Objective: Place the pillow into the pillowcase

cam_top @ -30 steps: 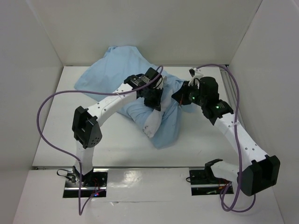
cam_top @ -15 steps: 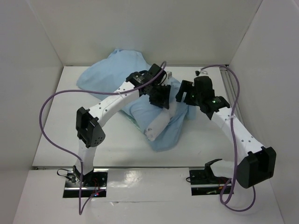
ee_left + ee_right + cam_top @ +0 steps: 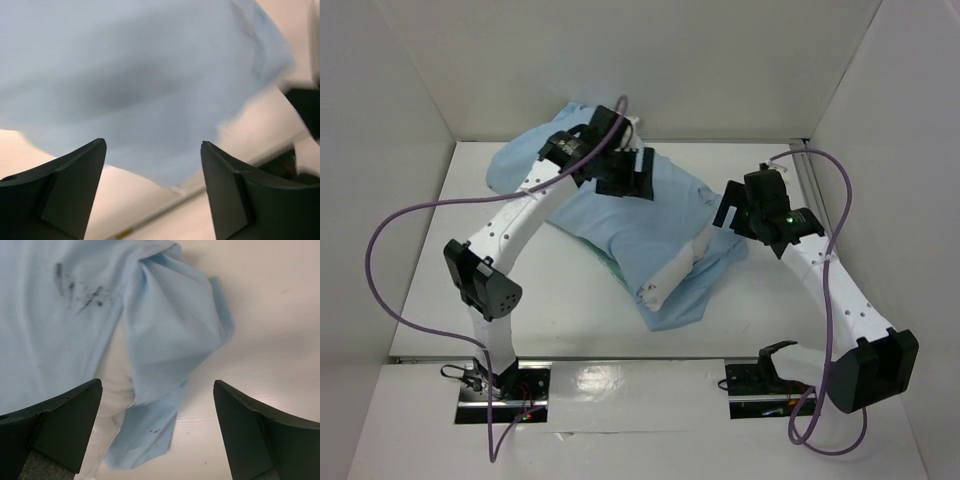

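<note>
The light blue pillowcase [image 3: 620,225] lies spread over the middle of the table, bunched at the far left. A white pillow [image 3: 672,274] pokes out of its near opening, the rest covered by the fabric. My left gripper [image 3: 623,176] hovers over the far part of the pillowcase. In the left wrist view this gripper [image 3: 152,142] is open, with blue cloth [image 3: 140,75] beyond the fingers and nothing between them. My right gripper [image 3: 730,210] stands open at the pillowcase's right edge. In the right wrist view the gripper [image 3: 157,382] faces folded blue fabric [image 3: 170,330] and the pillow [image 3: 116,382].
White walls enclose the table on the left, back and right. A metal rail [image 3: 814,190] runs along the right wall. Purple cables [image 3: 405,220] loop off both arms. Bare table [image 3: 560,310] lies between the pillowcase and the arm bases.
My left gripper has pulled away from the pillow's end toward the far left. The right gripper has drifted right. The pillowcase now lies flatter and covers more of the pillow.
</note>
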`<state>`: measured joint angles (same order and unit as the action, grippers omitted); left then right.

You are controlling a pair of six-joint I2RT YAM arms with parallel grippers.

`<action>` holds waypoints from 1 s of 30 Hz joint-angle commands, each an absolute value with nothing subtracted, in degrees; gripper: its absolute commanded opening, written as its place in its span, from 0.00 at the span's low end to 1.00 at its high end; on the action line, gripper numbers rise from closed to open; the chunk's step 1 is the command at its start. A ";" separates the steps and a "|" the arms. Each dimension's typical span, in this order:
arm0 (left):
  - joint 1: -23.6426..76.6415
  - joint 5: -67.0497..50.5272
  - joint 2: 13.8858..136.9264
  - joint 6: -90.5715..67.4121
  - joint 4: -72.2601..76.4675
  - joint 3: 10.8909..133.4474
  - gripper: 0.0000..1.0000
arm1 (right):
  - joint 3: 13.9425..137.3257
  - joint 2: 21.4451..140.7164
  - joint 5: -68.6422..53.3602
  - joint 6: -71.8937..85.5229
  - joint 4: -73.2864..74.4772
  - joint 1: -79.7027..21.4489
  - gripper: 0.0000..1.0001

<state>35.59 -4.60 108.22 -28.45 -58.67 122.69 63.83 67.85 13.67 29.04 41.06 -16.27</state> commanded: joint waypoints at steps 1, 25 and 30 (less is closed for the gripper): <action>25.95 4.12 105.04 -28.12 -53.39 116.05 0.91 | 67.76 65.39 7.40 28.13 40.62 -18.09 0.99; 16.61 -0.01 118.32 -28.21 -32.61 109.09 0.00 | 64.60 84.73 7.38 34.81 26.98 -35.33 0.87; 18.54 5.88 100.77 -31.27 -34.35 91.87 0.00 | 64.60 86.65 4.58 27.62 22.15 -29.99 0.82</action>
